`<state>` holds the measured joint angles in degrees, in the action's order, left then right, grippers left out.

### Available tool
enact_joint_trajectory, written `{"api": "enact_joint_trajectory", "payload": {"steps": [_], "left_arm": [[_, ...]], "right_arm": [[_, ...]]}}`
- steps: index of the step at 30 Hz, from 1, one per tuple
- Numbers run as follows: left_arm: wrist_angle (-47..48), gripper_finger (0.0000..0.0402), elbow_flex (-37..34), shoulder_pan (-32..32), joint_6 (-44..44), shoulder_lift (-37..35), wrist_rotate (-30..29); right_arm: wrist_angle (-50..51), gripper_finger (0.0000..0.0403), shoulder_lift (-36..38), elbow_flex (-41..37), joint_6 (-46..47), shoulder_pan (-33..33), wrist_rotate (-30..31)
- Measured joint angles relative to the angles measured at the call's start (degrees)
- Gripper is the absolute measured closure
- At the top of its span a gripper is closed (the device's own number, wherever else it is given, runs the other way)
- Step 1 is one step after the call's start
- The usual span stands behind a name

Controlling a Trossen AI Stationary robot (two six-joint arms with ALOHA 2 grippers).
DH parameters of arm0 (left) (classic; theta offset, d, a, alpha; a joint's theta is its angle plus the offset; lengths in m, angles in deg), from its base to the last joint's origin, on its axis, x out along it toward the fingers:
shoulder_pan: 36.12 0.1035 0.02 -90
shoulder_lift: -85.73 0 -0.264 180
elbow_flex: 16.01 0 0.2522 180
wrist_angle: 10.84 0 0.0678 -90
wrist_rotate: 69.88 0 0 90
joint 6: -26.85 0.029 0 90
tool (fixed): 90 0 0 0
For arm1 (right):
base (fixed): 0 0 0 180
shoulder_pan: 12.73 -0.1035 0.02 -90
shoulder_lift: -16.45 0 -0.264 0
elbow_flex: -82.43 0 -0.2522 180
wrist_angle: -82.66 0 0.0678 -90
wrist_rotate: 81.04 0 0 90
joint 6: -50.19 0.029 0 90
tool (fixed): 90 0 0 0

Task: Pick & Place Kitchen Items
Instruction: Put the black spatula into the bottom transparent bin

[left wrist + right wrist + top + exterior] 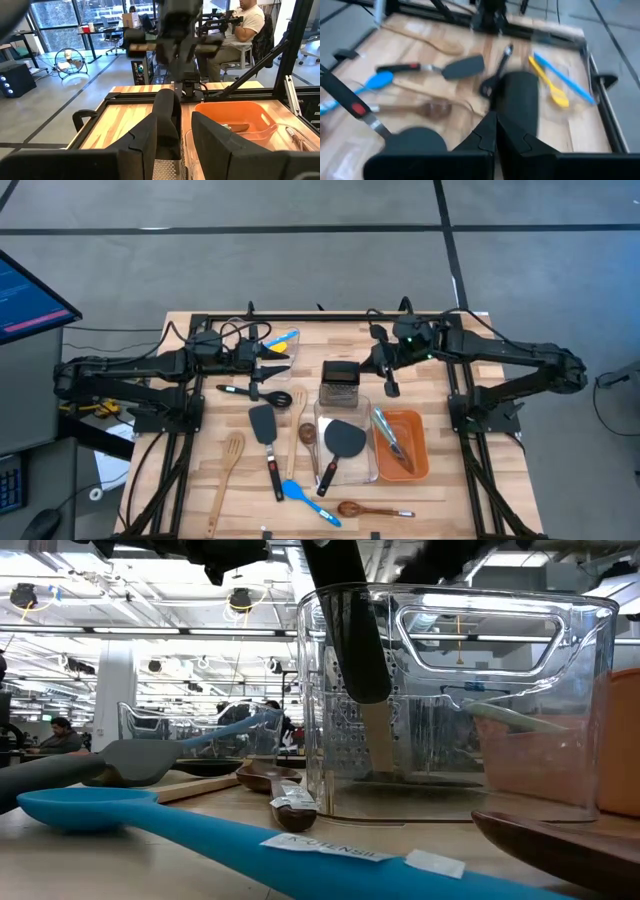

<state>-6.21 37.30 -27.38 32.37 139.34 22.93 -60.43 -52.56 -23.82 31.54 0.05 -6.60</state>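
**High view.** The right gripper hangs over the back of the table, just beside the grater on its right-arm side. It does not appear to touch it. The left gripper is on the grater's other side, near it but apart. In front of the grater, a clear tub holds a black turner. An orange bin beside the tub holds tongs. Most of the remaining utensils lie loose on the boards.

**Low view.** A blue spoon lies nearest the camera, and the clear tub stands behind it. Parts of both grippers show at the top edge of this view.

**Left wrist view.** The left gripper's fingers stand apart and hold nothing. The grater is seen through the gap, close by.

**Right wrist view.** The right gripper has its fingers pressed together and is empty. The grater's dark top is just ahead of it. A yellow spoon lies beyond.

**Assessment.** The grater looks like the intended item. To pick it up, the right gripper's fingers must part first, then centre over the dark handle and descend squarely. A grip on the perforated steel sides would likely slip. The left arm should keep clear. The open tub close in front could be knocked.
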Motion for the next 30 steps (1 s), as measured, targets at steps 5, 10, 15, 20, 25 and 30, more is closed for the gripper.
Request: {"api": "enact_joint_trajectory", "payload": {"steps": [5,10,15,20,25,30], "left_arm": [[0.1,0.0294,0.0,0.0,0.0,0.0,0.0],[0.1,0.0294,0.0,0.0,0.0,0.0,0.0],[0.2,0.0294,0.0,0.0,0.0,0.0,0.0],[0.1,0.0294,0.0,0.0,0.0,0.0,0.0],[0.0,0.0294,0.0,0.0,0.0,0.0,0.0],[-0.3,0.0294,0.0,0.0,0.0,0.0,0.0]], "right_arm": [[-11.1,0.0402,0.5,-7.9,1.4,6.6,-5.1],[-17.2,0.0402,0.8,-11.2,3.7,10.9,-10.2],[-14.8,0.0402,3.0,-11.6,9.9,12.5,-15.8],[-7.1,0.0402,6.5,-11.5,11.2,10.5,-19.1],[2.7,0.0402,10.4,-11.6,9.2,8.8,-18.7],[7.8,0.0402,15.9,-11.6,8.1,8.6,-10.6]]}}
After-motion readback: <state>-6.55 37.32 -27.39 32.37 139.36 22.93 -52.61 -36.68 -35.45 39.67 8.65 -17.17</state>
